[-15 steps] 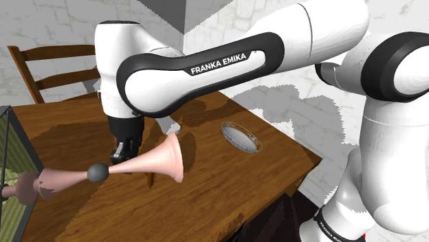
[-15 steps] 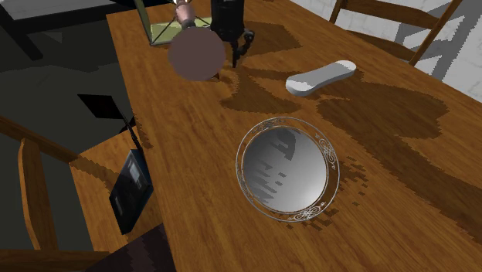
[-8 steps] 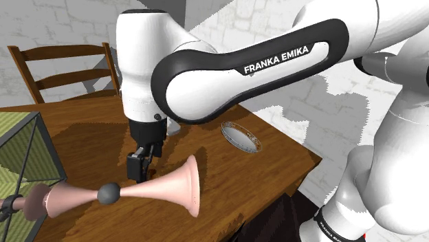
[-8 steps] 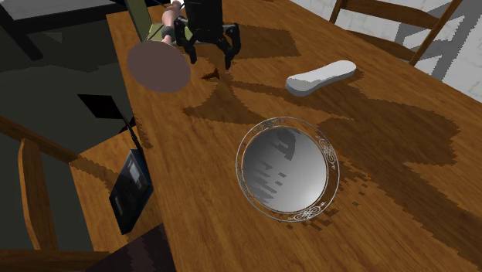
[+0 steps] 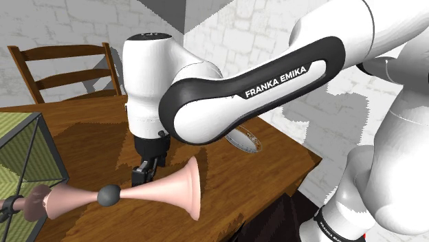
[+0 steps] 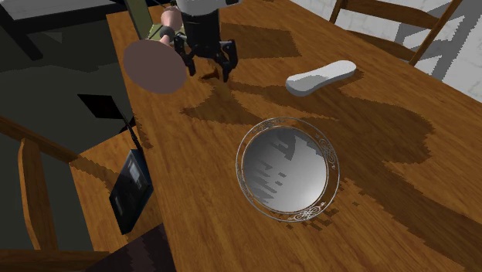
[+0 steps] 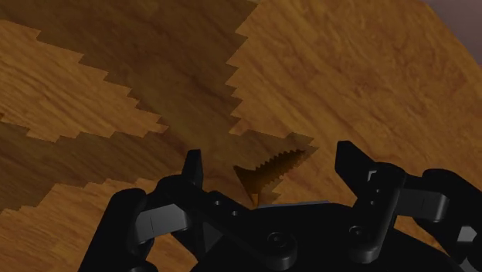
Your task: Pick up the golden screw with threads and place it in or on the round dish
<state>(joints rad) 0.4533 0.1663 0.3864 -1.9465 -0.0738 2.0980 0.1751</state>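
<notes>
A small golden-brown threaded screw (image 7: 272, 171) lies on the wooden table (image 7: 371, 69), in shadow. My black gripper (image 7: 270, 166) hangs low over it, open, one finger on each side of the screw and neither touching it. The second exterior view shows the gripper (image 6: 207, 68) near the table's far end, fingers (image 6: 189, 65) spread. The round silvery dish (image 6: 240, 168) with an ornate rim sits nearer the middle of the table, nothing in it. In the shoulder view the gripper (image 5: 141, 176) points down at the table and the dish (image 5: 249, 143) peeks out behind the forearm.
A pink horn-shaped object (image 5: 172, 190) (image 6: 157, 66) lies close beside the gripper. A green lantern-like box (image 5: 20, 148) stands at the shoulder view's left. A white oblong object (image 6: 320, 76) lies past the dish. A dark flat device (image 6: 128, 188) sits at the table edge. Wooden chairs (image 5: 62, 65) stand around.
The open hand has turned and come down over the screw. The pink horn has shifted toward the second exterior view's left.
</notes>
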